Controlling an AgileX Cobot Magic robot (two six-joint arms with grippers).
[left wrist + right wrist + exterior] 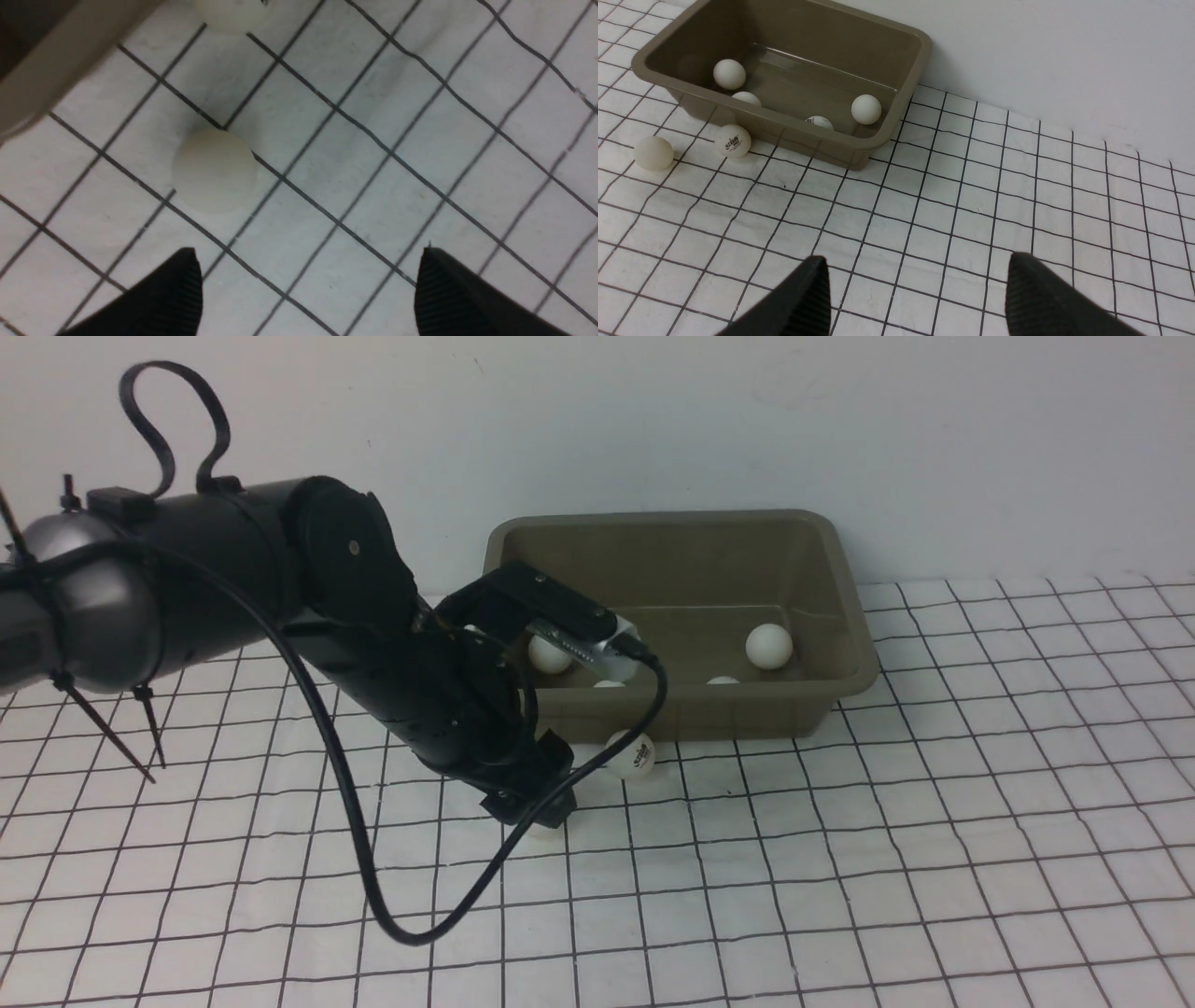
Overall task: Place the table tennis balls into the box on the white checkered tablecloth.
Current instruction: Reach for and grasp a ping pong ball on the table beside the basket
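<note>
The olive-grey box (845,607) stands on the white checkered tablecloth (840,859) by the back wall, with several white balls inside, among them one (768,646) at the right and one (549,653) at the left. Two balls lie on the cloth in front of the box: one with a logo (633,753) (732,140) and a plain one (215,170) (654,152). My left gripper (308,266) is open and empty, low over the cloth, with the plain ball just ahead of its fingertips (187,280). In the front view the left gripper (534,805) hides that ball. My right gripper (915,280) is open and empty.
The box's corner (42,70) shows close beside the plain ball in the left wrist view. A black cable (373,896) loops down from the left arm over the cloth. A white wall (840,429) stands right behind the box.
</note>
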